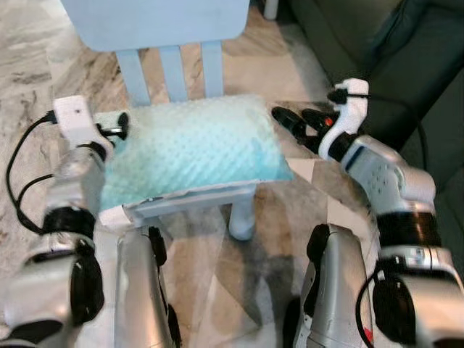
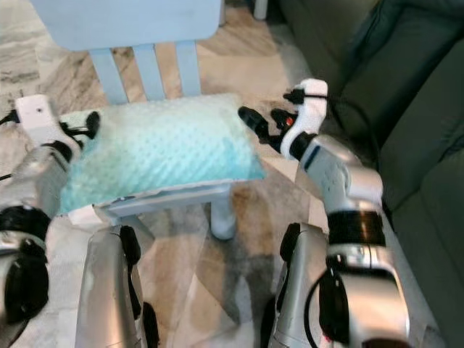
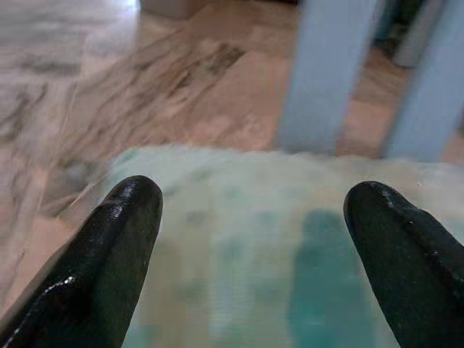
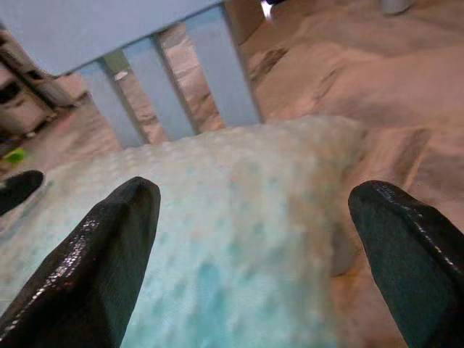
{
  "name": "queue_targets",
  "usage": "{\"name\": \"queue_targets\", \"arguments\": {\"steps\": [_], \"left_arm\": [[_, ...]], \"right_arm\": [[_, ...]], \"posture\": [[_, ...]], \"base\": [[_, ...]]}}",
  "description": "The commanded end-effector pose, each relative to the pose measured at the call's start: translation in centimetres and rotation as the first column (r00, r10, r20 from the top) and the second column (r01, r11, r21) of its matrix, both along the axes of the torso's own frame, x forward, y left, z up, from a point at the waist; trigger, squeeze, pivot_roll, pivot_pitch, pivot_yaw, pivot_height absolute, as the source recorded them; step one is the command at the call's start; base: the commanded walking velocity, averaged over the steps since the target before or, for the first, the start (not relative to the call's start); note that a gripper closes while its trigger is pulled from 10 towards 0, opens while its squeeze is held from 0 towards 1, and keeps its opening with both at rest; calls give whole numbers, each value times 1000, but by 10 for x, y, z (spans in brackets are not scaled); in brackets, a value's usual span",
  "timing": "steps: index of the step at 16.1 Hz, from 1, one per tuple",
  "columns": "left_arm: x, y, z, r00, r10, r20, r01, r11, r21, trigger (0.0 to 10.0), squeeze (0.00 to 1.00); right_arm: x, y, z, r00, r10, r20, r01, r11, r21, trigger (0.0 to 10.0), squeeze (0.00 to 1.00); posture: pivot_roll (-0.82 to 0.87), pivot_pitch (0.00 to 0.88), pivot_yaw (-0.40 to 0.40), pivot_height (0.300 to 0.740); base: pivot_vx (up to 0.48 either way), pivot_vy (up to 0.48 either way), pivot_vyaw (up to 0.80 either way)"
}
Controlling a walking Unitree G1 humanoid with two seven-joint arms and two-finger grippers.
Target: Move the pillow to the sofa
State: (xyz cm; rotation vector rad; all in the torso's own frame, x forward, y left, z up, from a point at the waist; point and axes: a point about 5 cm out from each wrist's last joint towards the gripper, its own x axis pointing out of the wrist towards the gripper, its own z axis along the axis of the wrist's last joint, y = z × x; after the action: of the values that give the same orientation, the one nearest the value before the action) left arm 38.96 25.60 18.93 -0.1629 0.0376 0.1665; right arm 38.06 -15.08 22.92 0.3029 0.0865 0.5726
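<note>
sofa: dark, to robot's right, bare of pillow | chair: pale blue | pillow: lies on chair seat, unlifted | left gripper, right gripper: spread wide at pillow's ends, holding nothing, contact probably none | progress: early, grasp and carry remain

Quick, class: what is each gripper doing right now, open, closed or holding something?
Left gripper: open, at the pillow's left end, holding nothing.
Right gripper: open, at the pillow's right end, holding nothing.

The pillow lies on the chair, sofa to its right.
</note>
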Motion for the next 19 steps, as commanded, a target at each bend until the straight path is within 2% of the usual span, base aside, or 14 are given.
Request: {"name": "queue_targets", "arguments": {"steps": [1,4,6,7,9,10,13,14,15,17,19], "left_arm": [[-1,10,0,1000,23,-14,-24,1000,-18,10000,0],[-7,33,4,996,89,-14,-89,996,-8,10000,0],[-12,43,-3,992,118,-52,-119,993,-14,10000,0],[-16,45,-16,988,104,-112,-109,993,-42,10000,0],[-18,40,-31,981,54,-184,-74,992,-104,10000,0],[-18,36,-34,982,30,-187,-62,984,-168,10000,0],[-13,27,-32,987,-9,-163,-33,967,-253,10000,0],[-10,21,-31,987,-29,-155,-25,944,-329,10000,0],[-9,17,-32,986,-52,-161,-9,934,-357,10000,0],[-8,11,-35,978,-85,-192,-6,902,-431,10000,0],[-9,3,-40,969,-142,-202,24,869,-495,10000,0]], "right_arm": [[3,3,-1,1000,24,4,-24,1000,-15,10000,0],[10,3,2,998,1,70,6,995,-95,10000,0],[11,3,-1,997,8,81,2,993,-114,10000,0],[7,9,-6,992,99,77,-88,988,-130,10000,0],[4,15,-12,982,167,83,-153,976,-154,10000,0],[5,16,-13,982,169,83,-155,976,-153,10000,0],[9,18,-21,986,134,95,-115,978,-177,10000,0],[11,20,-25,989,121,88,-103,976,-190,10000,0],[12,22,-29,989,118,88,-95,968,-230,10000,0],[13,33,-37,991,118,57,-102,969,-223,10000,0],[11,48,-42,985,167,36,-156,966,-204,10000,0]], "posture": [[-67,284,9,380],[-57,291,7,380],[-60,291,8,380],[-59,286,3,380],[-62,284,-1,380],[-62,280,-3,380],[-61,280,-6,380],[-57,290,0,380],[-60,285,1,380],[-58,286,3,380],[-56,290,4,380]], "base": [[0,0,0],[0,0,0],[0,0,0],[0,0,0],[0,0,0],[0,0,0],[0,0,0],[0,0,0],[0,0,0],[0,0,0],[0,0,0]]}}
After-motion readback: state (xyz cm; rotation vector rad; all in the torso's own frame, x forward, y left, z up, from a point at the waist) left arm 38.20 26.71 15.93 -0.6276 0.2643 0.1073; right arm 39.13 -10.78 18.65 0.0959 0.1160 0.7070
